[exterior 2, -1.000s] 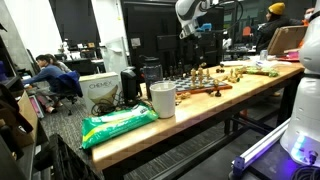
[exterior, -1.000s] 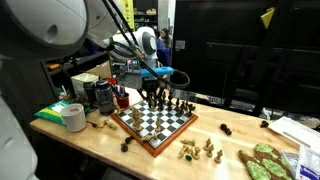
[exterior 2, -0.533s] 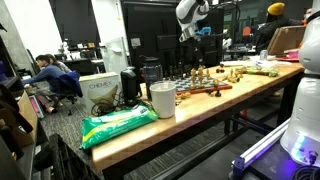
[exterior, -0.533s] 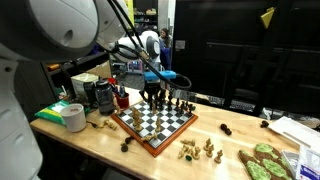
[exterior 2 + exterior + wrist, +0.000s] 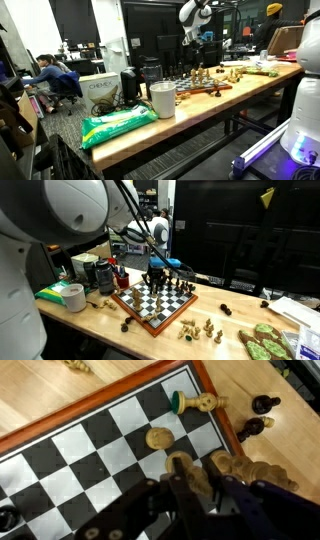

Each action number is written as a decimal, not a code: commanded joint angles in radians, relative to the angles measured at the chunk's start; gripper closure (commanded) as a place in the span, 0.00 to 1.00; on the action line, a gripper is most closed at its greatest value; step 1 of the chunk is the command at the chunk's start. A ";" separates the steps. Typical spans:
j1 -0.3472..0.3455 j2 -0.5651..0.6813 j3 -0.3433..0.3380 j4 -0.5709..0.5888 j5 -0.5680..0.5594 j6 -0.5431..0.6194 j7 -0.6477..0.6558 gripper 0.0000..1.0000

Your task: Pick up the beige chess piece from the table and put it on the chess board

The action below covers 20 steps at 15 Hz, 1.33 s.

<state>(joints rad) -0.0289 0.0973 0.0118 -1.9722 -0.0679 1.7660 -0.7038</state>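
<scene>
Cup (image 5: 73,297): white, on the desk (image 5: 95,325), left end.
Board (image 5: 132,313): mid-desk, with dark pieces (image 5: 178,281) along its far side.
Hand (image 5: 154,278): hangs over the board's far part. Its fingers are slightly apart, closed on a beige piece.
Beige piece (image 5: 205,403): lies on its side on a corner square of the board, green base to the left.
Beige cluster (image 5: 197,330): several pieces on the desk, just near-right of the board.
</scene>
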 commanded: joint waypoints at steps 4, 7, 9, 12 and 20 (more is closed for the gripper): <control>-0.025 0.006 -0.011 -0.026 0.071 0.044 -0.087 0.94; -0.036 0.012 -0.013 -0.044 0.088 0.078 -0.123 0.94; -0.041 0.019 -0.013 -0.057 0.101 0.099 -0.144 0.94; -0.051 0.026 -0.013 -0.072 0.135 0.107 -0.170 0.94; -0.061 0.030 -0.018 -0.094 0.201 0.089 -0.184 0.94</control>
<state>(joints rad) -0.0861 0.1420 -0.0009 -2.0456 0.1084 1.8538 -0.8561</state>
